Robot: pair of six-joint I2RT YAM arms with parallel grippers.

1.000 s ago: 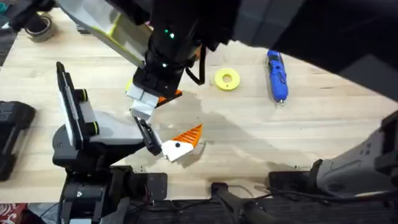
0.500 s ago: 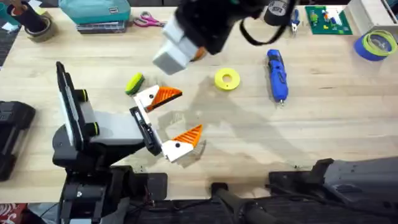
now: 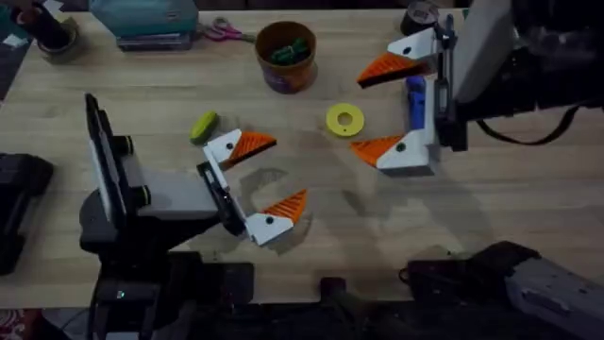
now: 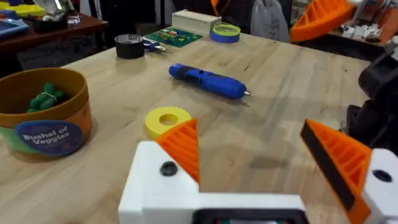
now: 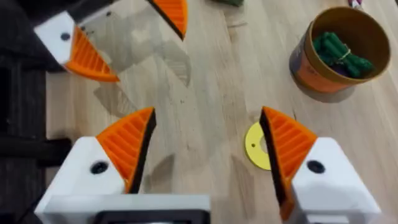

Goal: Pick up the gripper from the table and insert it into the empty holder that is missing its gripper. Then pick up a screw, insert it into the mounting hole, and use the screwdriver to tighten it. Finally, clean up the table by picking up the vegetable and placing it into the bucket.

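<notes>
I note both grippers, left point(image 3: 260, 178) and right point(image 3: 385, 106), hold jaws wide and empty above the counter point(image 3: 491, 189), vegetable point(image 3: 203, 126) outside the bucket point(image 3: 286, 57).

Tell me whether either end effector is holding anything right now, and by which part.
Nothing is held. The left end effector and the right end effector are both open, with only bare table between their fingers.

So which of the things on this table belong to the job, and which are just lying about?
Part of the job:
- screwdriver
- vegetable, yellow-green, on the table
- bucket, already holding dark green pieces

Lying about:
- yellow disc
- scissors
- teal box
- blue tape roll
- black tape roll
</notes>
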